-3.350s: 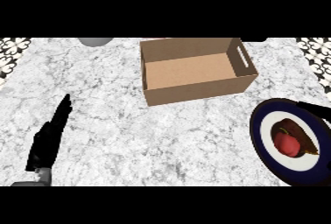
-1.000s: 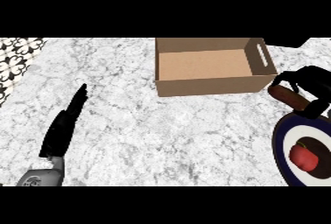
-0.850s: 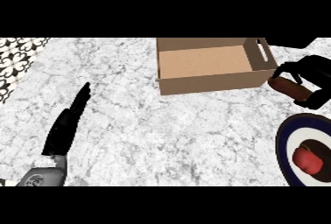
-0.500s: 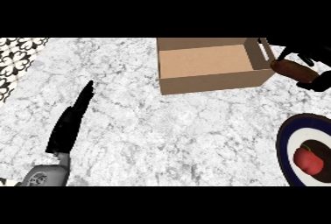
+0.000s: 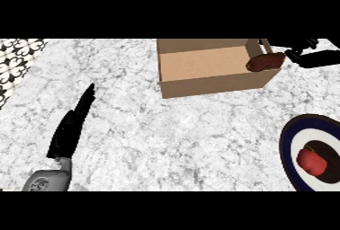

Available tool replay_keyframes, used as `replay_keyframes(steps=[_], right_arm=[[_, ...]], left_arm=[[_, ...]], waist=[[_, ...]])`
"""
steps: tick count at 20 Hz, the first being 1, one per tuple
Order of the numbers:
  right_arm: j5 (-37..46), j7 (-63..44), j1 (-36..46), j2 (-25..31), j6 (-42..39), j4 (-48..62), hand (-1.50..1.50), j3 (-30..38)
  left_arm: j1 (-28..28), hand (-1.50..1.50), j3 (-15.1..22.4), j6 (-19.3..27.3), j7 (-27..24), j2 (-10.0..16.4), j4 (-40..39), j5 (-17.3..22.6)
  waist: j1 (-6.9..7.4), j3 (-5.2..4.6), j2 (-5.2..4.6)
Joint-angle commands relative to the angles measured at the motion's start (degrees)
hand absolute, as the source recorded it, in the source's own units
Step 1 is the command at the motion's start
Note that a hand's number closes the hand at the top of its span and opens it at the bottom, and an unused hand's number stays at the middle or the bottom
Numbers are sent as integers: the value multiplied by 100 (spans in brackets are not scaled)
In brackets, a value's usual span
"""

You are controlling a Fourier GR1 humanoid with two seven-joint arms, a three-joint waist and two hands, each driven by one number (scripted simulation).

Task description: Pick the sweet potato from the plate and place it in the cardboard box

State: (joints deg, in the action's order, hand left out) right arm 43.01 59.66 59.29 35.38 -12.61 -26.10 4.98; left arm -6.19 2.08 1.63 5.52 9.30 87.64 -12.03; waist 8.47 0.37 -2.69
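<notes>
The brown sweet potato [image 5: 265,62] is over the right wall of the open cardboard box [image 5: 199,83] at the top of the head view. My right hand [image 5: 310,55] reaches in from the top right edge and its fingers have let go of the potato. The dark blue and white plate [image 5: 290,152] lies at the right edge, apart from the hand. My left hand [image 5: 72,126] lies flat with straight fingers on the marble counter at the left, holding nothing.
A red pepper-like vegetable [image 5: 312,161] sits on the plate's dark centre. A patterned tile strip [image 5: 15,60] runs along the counter's upper left edge. Marble countertop [image 5: 179,139] spreads between the left hand, the box and the plate.
My right hand has carried the sweet potato from above the plate up and left to the box's right wall. The left hand has stayed flat in place.
</notes>
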Motion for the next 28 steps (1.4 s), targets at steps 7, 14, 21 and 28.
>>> replay_keyframes(steps=[7, 14, 21, 28], right_arm=[[-636, 949, 894, -368, -1646, 384, 150, -233], [-594, 359, 1478, -803, -1575, 710, 150, -615], [-284, 150, 1540, -1642, -1242, 912, 150, -1187], [-12, -291, 1640, -2266, -499, 1406, 150, -1418]], left_arm=[[-91, 0, -243, 15, 49, 130, -80, 70], [140, 0, -118, -5, 38, 26, -10, 62], [97, 0, -227, 150, -62, -20, -320, -8], [48, 0, -296, 95, -214, 15, -418, 36]], waist=[[-254, -23, 92], [-228, -30, 93], [-474, -38, 125], [-451, -40, 94]])
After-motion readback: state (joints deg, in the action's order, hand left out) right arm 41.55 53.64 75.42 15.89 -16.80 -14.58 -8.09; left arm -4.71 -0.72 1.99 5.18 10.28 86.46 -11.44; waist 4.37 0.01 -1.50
